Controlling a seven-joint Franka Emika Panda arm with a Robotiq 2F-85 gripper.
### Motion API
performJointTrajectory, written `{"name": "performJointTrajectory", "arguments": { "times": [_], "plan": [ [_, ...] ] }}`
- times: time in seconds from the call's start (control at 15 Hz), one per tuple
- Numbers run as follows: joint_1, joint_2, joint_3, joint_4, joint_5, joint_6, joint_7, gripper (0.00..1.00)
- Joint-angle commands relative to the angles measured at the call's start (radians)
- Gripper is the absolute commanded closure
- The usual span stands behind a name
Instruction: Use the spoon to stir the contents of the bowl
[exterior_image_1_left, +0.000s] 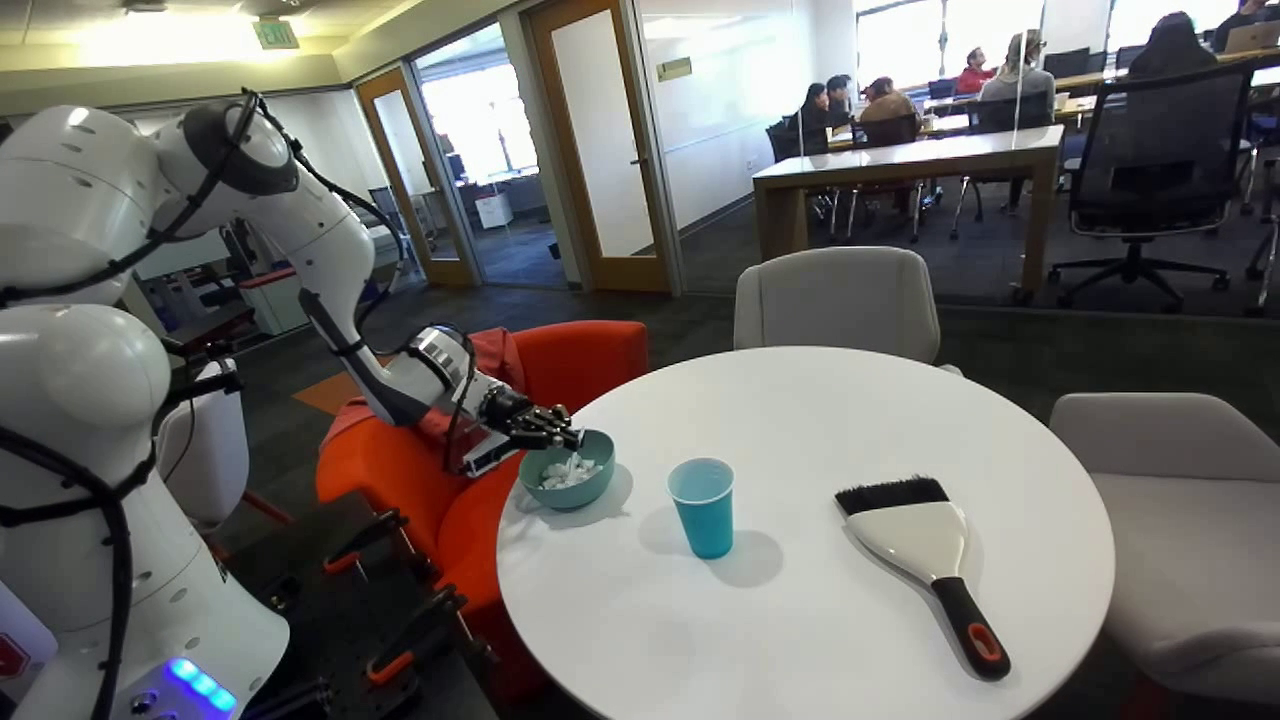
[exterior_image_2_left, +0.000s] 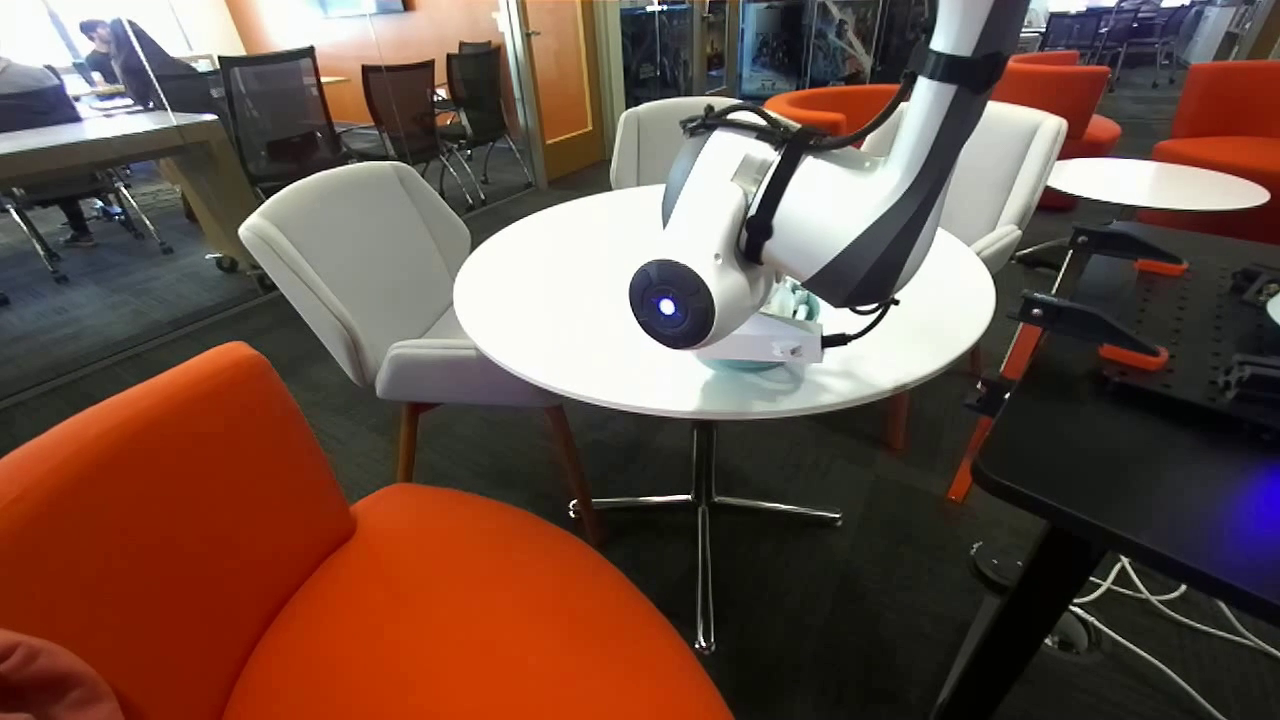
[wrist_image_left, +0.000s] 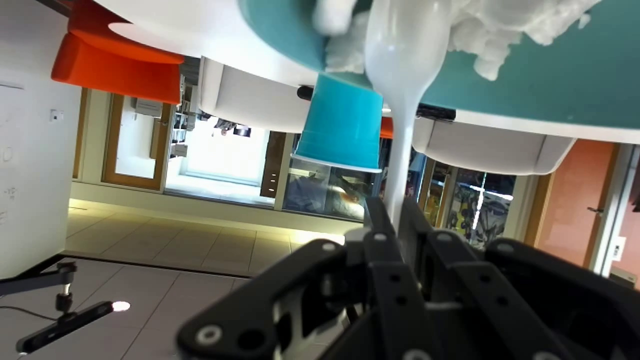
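The bowl (exterior_image_1_left: 590, 492) sits close to the edge of the table (exterior_image_1_left: 790, 640) by the orange chair (exterior_image_1_left: 590, 350). The blue cup (exterior_image_1_left: 703, 515) stands farther in; open surface runs from it to the brush (exterior_image_1_left: 912, 540), toward the opposite edge. The arm (exterior_image_1_left: 325, 240) reaches in over the bowl's edge, wrist low, its tool (wrist_image_left: 395, 215) slanting down, clenched on the spoon (wrist_image_left: 402, 105), whose head is inside the bowl at the whitish contents (exterior_image_1_left: 566, 474).

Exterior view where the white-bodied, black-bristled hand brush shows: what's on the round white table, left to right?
Round pale teal-green bowl, tapered bright blue cup, white-bodied, black-bristled hand brush.
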Motion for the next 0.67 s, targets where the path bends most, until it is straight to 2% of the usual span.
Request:
{"name": "performJointTrajectory", "arguments": {
  "times": [0.0,0.27,0.6],
  "plan": [
    [0.054,0.008,-0.075,0.008,0.01,0.02,0.001,0.97],
    [0.079,0.031,-0.108,0.036,-0.005,0.033,0.002,0.97],
    [0.086,0.067,-0.097,0.083,-0.044,0.042,0.002,0.97]
  ]
}}
